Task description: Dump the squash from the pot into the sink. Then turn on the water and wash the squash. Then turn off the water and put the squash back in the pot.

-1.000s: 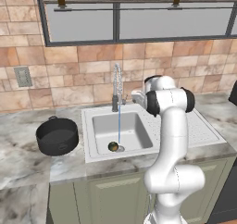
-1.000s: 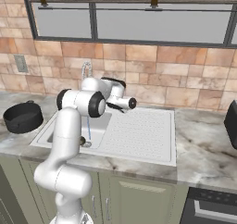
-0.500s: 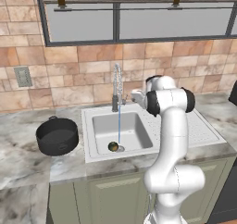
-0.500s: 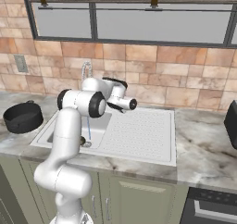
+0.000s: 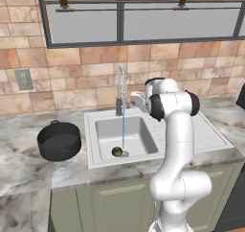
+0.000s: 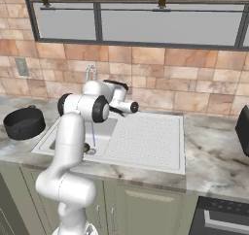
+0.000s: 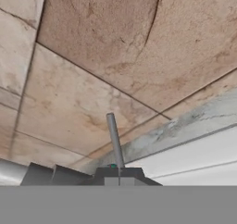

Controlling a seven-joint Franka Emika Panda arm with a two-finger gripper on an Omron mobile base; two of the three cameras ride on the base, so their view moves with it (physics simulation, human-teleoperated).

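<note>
Water (image 5: pixel 123 130) streams down beside the squash (image 5: pixel 116 152) at the sink's (image 5: pixel 143 152) drain; pot (image 5: pixel 59 140) at 9 o'clock; jaws pressed together by the faucet (image 5: pixel 119 89) lever (image 7: pixel 114 140)

Lying in the sink (image 5: pixel 106 130) by the drain: the squash (image 5: pixel 116 152); sitting left of it on the counter (image 5: pixel 28 164): the pot (image 5: pixel 59 140).

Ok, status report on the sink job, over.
Gripper shut, empty, at faucet lever. Water running beside squash in sink. Pot empty on counter. Nothing blocking.
</note>
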